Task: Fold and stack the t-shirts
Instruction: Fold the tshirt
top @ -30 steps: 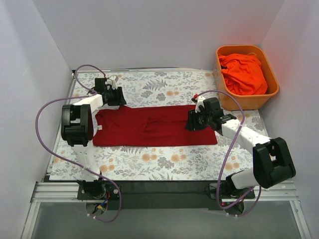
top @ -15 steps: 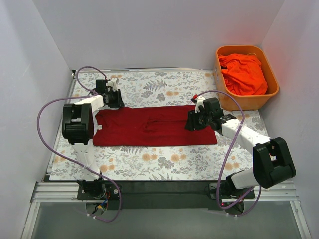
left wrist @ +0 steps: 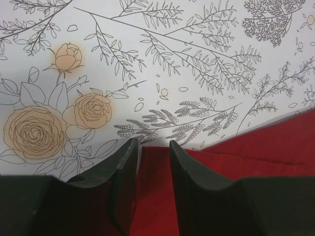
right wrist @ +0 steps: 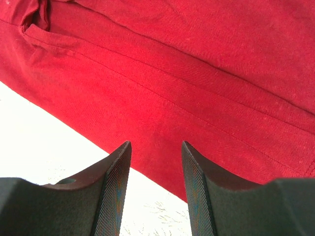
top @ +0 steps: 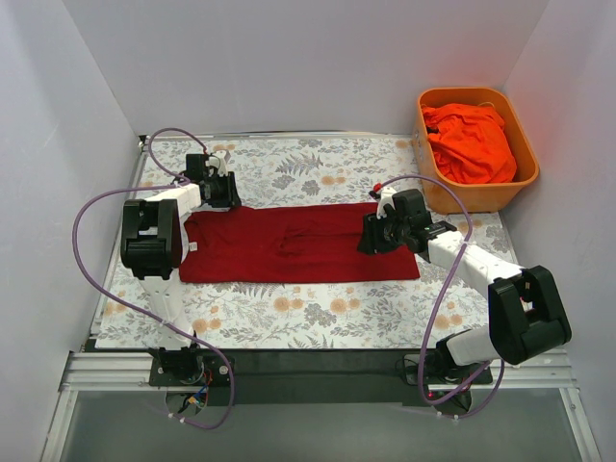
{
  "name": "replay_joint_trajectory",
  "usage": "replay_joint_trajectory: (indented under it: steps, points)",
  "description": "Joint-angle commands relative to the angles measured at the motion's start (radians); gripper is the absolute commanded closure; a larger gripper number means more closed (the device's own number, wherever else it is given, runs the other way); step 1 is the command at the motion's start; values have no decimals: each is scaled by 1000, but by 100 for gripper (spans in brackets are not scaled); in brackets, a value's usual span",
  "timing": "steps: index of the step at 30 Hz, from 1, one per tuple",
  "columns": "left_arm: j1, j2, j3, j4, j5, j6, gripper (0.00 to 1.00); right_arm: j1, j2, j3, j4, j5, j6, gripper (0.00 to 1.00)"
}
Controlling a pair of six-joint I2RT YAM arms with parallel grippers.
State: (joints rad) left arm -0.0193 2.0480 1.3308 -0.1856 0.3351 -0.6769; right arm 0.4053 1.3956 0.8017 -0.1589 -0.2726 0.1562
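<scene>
Left wrist: left pincer (left wrist: 151, 142) part-open, straddling crimson t-shirt (left wrist: 266, 147) corner, ready to pinch; my right pincer (right wrist: 155, 143) open over opposite edge.

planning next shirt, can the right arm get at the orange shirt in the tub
Probably yes: the bright orange-red cloth shirt lies uncovered in the orange plastic tub, near the right arm, nothing between.
</scene>
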Motion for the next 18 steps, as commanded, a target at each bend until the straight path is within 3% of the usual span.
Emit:
replay_joint_trajectory:
  steps: [1, 8, 14, 18]
  points:
    - [1, -11, -22, -14, -33, 28, 68, 1, -24, -7, 12, -14, -12, 56]
    - [1, -20, -39, -21, -27, 33, 74, 1, -26, -9, 13, -17, -12, 55]
    - [-1, -43, -38, -35, -33, 53, 100, 1, -35, -12, 15, -19, -10, 56]
    - [-1, -104, -42, -37, -10, 42, 100, 1, -41, -13, 15, -19, -9, 56]
